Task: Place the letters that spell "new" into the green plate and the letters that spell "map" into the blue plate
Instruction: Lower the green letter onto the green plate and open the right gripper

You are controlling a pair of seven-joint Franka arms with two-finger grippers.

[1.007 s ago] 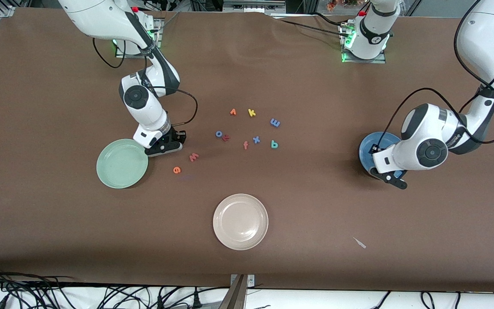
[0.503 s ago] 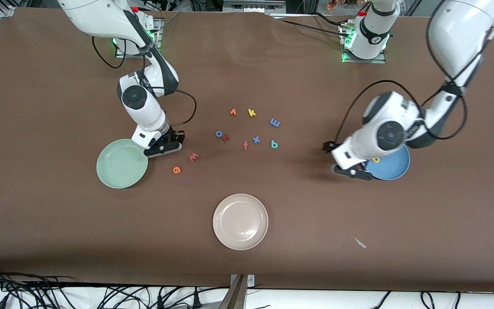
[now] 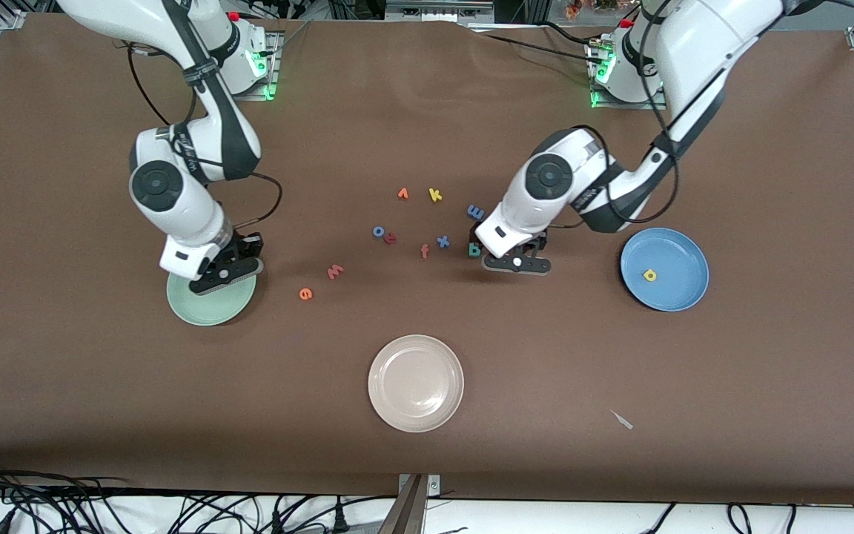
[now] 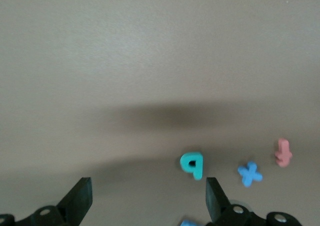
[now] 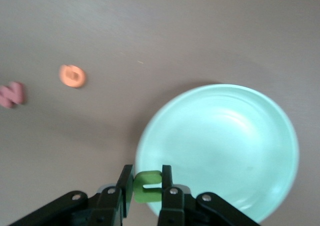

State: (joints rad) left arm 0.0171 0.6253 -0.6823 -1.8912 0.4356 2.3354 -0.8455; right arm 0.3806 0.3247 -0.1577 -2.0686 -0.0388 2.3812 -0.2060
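I have my right end effector [image 5: 146,186] clamped on the olive-green n [image 5: 148,185], hanging over the rim of the green plate [image 3: 197,311], because that letter belongs there and I want it above the dish before I let go; the plate is a smooth, glossy round with a shallow raised lip, so a flat foam piece should settle in its middle. My left end effector [image 4: 145,196] stands spread wide over the cluster of letters, its fingers apart, well above the surface beside the teal a [image 3: 474,250], since that one goes to the blue plate [image 3: 683,256] next. The yellow p [image 3: 649,275] already lies in that blue plate, toward the left arm's end of the surface. The blue m [image 3: 475,212] lies just farther from the front camera than the a. The orange e [image 3: 305,294] and the salmon w [image 3: 335,271] lie on the matte brown surface [image 3: 101,408] near the green plate, thin, soft and light, so likely to shift when pinched
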